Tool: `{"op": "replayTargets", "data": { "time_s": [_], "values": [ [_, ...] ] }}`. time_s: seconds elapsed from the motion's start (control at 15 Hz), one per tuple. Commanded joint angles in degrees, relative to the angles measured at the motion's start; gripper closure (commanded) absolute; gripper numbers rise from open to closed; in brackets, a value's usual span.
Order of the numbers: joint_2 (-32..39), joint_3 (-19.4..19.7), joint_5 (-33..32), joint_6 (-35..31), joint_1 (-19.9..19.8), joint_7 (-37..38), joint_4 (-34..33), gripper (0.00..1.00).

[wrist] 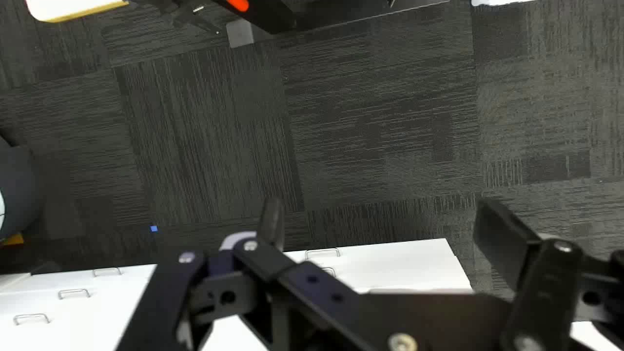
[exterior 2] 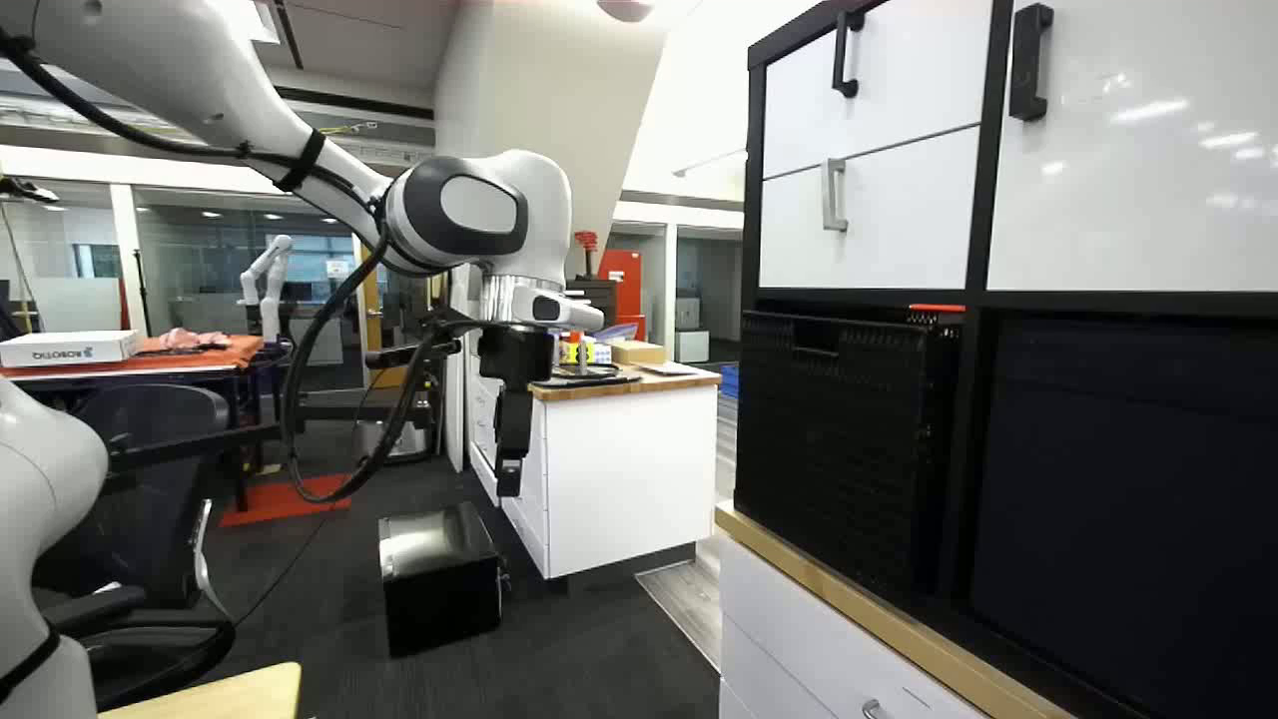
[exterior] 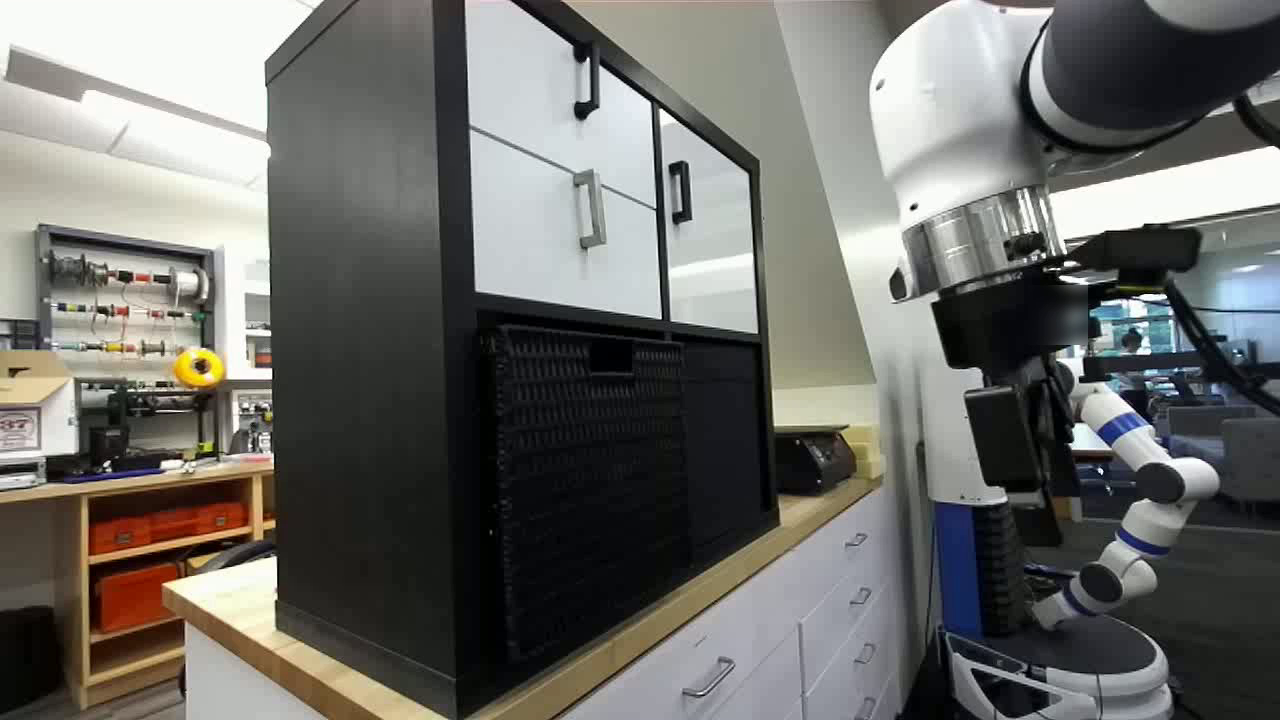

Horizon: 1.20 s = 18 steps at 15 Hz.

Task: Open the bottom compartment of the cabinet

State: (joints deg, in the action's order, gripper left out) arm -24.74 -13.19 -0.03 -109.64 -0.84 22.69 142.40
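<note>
The 2 fingers [wrist: 502, 239] stand wide apart, well away from the woven bottom compartment [exterior: 595, 490] of the black cabinet [exterior: 355, 350] standing on the bench [exterior: 230, 592].

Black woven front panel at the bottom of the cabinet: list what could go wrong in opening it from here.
The black two-fingered gripper stands wide open and, at that spread, may not fit the small rectangular notch near the top of the black woven panel.

The wrist view shows mostly dark grey carpet, not the panel, so the approach could be misaimed.

The silver bar-shaped handle juts out above the notch; the gripper might snag it.
</note>
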Motion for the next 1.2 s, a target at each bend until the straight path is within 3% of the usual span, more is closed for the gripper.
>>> {"op": "replayTargets", "data": {
  "time_s": [0.0, 0.67, 1.13],
  "values": [
    [0.1, 1.2, -0.5, 0.1, 1.3, 0.4, -0.1, 0.0],
    [0.5, 1.9, -2.0, -0.7, 0.9, -0.9, -0.7, 0.0],
    [3.3, 5.5, -5.3, -6.1, 0.3, -7.7, -3.8, 0.0]
  ]
}}
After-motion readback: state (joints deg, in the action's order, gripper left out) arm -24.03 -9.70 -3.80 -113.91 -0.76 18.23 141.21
